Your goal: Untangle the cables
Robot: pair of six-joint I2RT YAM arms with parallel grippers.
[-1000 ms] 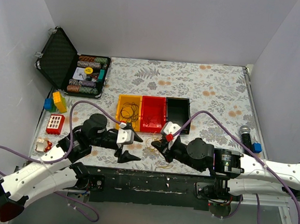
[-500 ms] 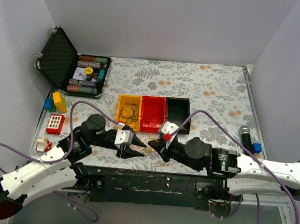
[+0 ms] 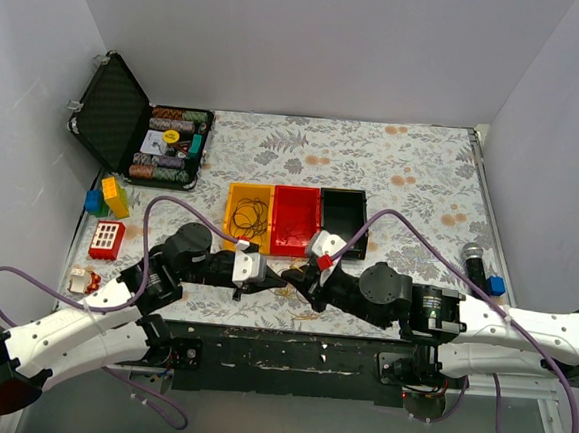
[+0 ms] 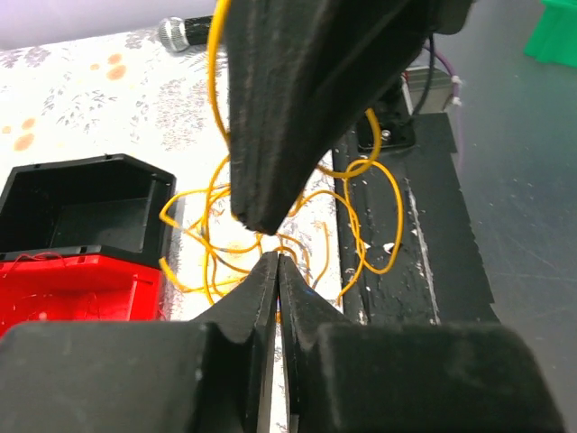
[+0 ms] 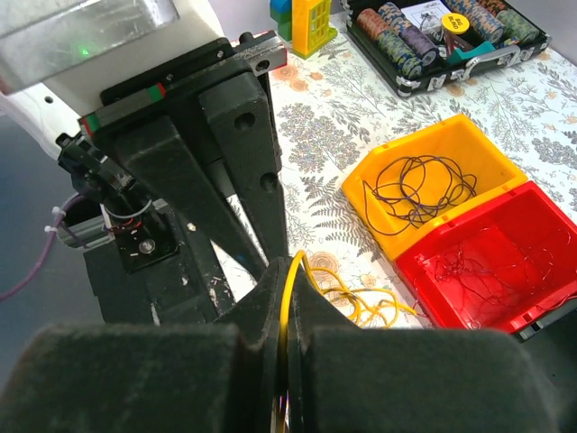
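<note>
The left gripper (image 4: 278, 267) is closed to a hairline gap. A strand of the yellow cables (image 5: 356, 302) is pinched at its fingertips, as seen in the left wrist view. The right gripper (image 5: 287, 271) is likewise closed down, with only a slit left between its jaws. One yellow strand is seen running up through that slit in the right wrist view.

The two grippers are brought tip to tip, pointing at each other, well above the near edge of the table (image 3: 413, 176). In the left wrist view, a finger of the right gripper is seen just ahead of the left fingertips. Whether the two tools touch cannot be told.

The yellow cables are held as a loose tangle of loops between and beneath the two grippers. The tangle is located in front of the red bin (image 5: 451, 298). Some loops are spread on the flowered table surface. Others reach over the dark strip at the near edge.

The dark cables (image 5: 416, 185) are contained as a loose coil in the yellow bin (image 5: 371, 216). The red cables (image 5: 491, 262) are contained in the red bin, which is set touching the yellow bin. The black bin (image 4: 90, 165) is placed against the other side of the red bin.
</note>
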